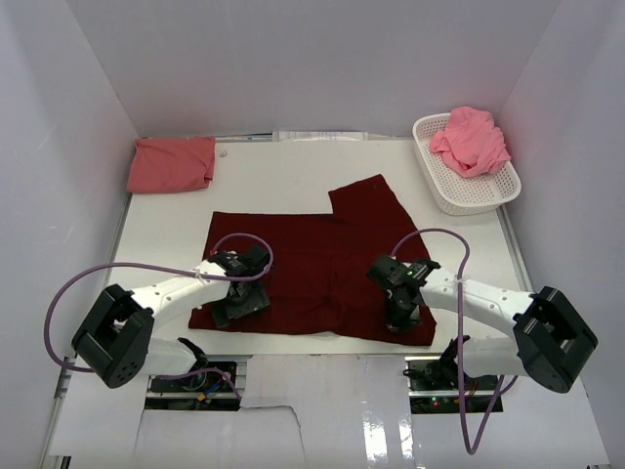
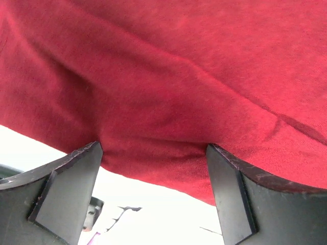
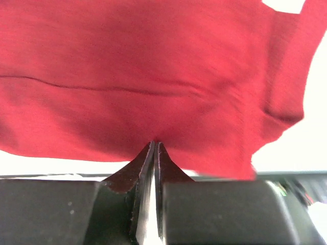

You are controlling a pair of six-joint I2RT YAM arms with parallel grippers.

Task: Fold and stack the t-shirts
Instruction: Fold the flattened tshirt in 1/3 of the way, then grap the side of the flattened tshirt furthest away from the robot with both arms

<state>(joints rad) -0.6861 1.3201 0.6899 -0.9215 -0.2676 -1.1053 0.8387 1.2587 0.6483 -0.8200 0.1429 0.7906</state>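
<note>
maroon t-shirt [image 1: 312,264]: spread flat mid-table, lower centre of the top view. One flap juts toward the upper right. Its near hem runs past both pincers.
left pincer [image 1: 240,307]: sits over the shirt's lower-left part, close to the near hem. Jaws spread wide, nothing gripped.
left wrist view: the maroon hem sags between the two fingers [image 2: 71,189]. The cloth edge meets the inner face of each tip, with white table showing below it.
right pincer [image 1: 400,318]: sits over the shirt's lower-right part, near the hem. Jaws pressed together.
right wrist view: the fingertips [image 3: 145,163] meet right at the hem line, and one long crease runs across well above that spot. Can't tell whether any cloth is nipped between them.
salmon t-shirt [image 1: 172,163]: folded into a rough rectangle at the upper left of the table [image 1: 283,181], by the back wall. Well apart from both pincers.
lighter pink t-shirt [image 1: 471,140]: bunched and unfolded, heaped above the rim of its container.
basket [image 1: 469,200]: white perforated plastic, upper right of the table, set at a diagonal. The lighter pink shirt lies in it.
cables [image 1: 244,239]: a purple loop at each arm, both arcing over the maroon cloth.
</note>
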